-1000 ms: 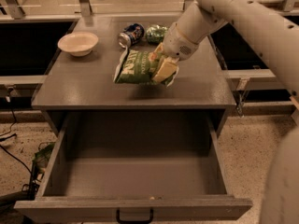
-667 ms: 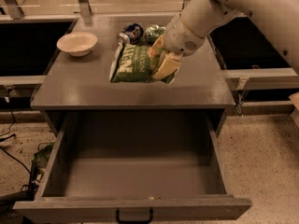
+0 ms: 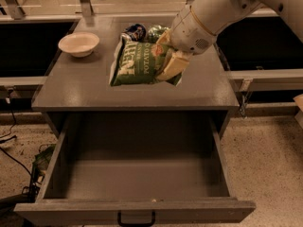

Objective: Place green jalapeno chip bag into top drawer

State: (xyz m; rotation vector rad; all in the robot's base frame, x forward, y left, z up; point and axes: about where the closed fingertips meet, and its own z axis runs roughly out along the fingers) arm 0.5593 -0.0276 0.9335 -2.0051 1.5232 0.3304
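The green jalapeno chip bag (image 3: 137,63), flat with white lettering and a small red logo, hangs in the air above the grey cabinet top (image 3: 85,86). My gripper (image 3: 171,63) is shut on the bag's right end and holds it lifted, tilted toward the camera. The top drawer (image 3: 137,174) is pulled wide open below, grey and deep, with a small black handle (image 3: 136,220) on its front panel. Nothing lies inside it.
A white bowl (image 3: 78,43) sits at the back left of the cabinet top. A dark blue can (image 3: 135,31) and a shiny green packet (image 3: 156,32) lie behind the bag. Cables (image 3: 14,150) run along the floor at the left.
My gripper has lifted the chip bag off the cabinet top and raised it, bringing it slightly forward toward the open drawer. The drawer has not moved.
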